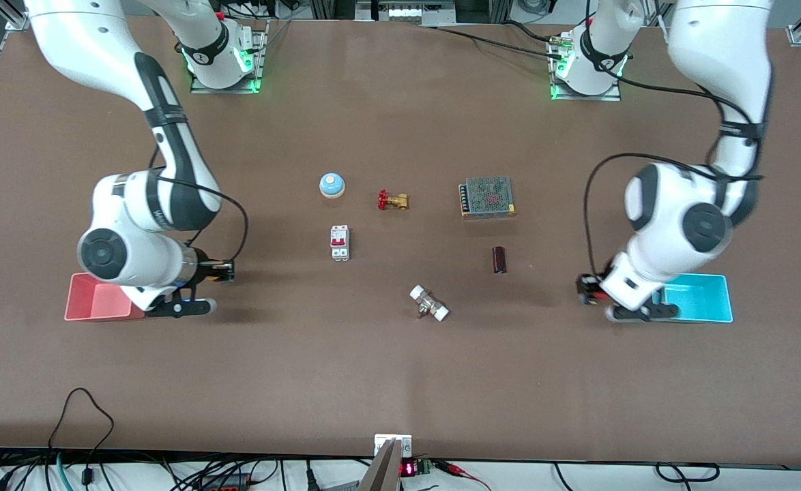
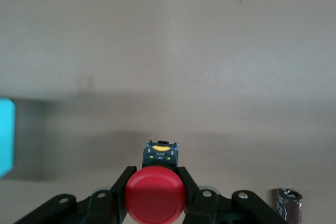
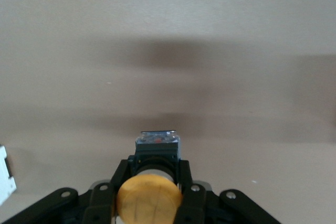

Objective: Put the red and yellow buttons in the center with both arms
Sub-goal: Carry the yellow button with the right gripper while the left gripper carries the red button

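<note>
My left gripper is shut on the red button, whose round red cap sits on a black body. It hangs low over the brown tabletop beside the cyan bin. In the left wrist view the fingers clamp the button's body. My right gripper is shut on the orange-yellow button and hangs low over the table beside the pink bin. In the right wrist view its fingers grip the black body under the cap. The bare table centre lies between the two grippers.
Around the centre are a blue-and-white bell, a red-handled brass valve, a white breaker, a mesh-topped power supply, a dark cylinder and a white-capped brass fitting.
</note>
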`<control>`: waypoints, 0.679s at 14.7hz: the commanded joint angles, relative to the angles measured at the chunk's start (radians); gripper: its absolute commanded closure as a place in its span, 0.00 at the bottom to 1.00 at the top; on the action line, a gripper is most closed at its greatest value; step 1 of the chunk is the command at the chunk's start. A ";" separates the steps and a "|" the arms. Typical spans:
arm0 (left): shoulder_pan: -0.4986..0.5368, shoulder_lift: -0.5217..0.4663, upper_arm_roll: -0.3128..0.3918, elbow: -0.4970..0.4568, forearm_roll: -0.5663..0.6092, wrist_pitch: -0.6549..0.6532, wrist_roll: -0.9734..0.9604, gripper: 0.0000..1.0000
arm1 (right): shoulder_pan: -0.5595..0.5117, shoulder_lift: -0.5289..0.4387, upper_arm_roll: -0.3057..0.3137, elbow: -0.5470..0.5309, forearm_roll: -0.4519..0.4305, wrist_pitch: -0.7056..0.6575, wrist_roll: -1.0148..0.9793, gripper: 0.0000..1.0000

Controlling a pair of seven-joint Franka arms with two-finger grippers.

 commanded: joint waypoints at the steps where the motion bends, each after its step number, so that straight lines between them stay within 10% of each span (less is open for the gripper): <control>1: -0.070 -0.098 0.012 -0.159 0.053 0.083 -0.118 0.99 | 0.061 0.004 -0.010 -0.031 0.012 0.057 0.102 0.62; 10: -0.173 -0.092 0.013 -0.222 0.088 0.134 -0.305 0.99 | 0.130 0.073 -0.010 -0.031 0.014 0.135 0.211 0.62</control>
